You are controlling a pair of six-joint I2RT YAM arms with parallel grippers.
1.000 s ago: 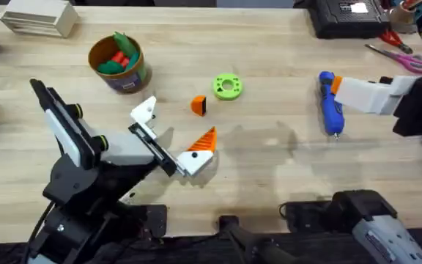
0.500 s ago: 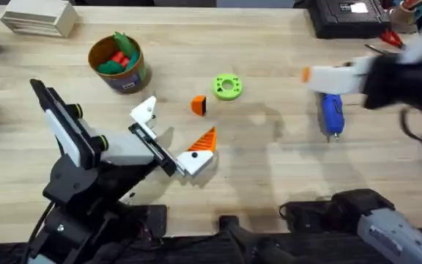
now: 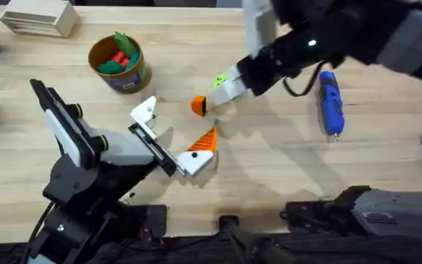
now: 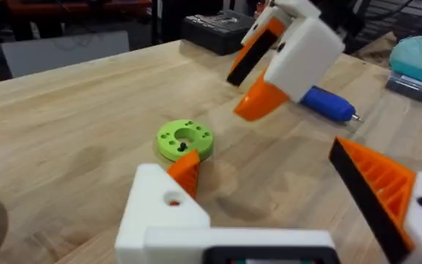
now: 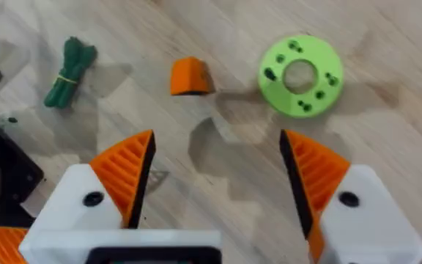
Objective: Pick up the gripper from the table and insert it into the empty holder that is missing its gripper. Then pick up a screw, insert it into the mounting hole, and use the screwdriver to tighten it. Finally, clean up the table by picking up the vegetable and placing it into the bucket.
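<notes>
gripper: likely light, stiff plastic — grasp across its flat sides
right gripper: spread wide — holding nothing

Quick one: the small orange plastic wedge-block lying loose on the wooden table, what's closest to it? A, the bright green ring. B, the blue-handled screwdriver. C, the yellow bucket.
A: the small orange plastic wedge-block lies just beside the bright green ring, apart from it, with the open right gripper above them.
</notes>
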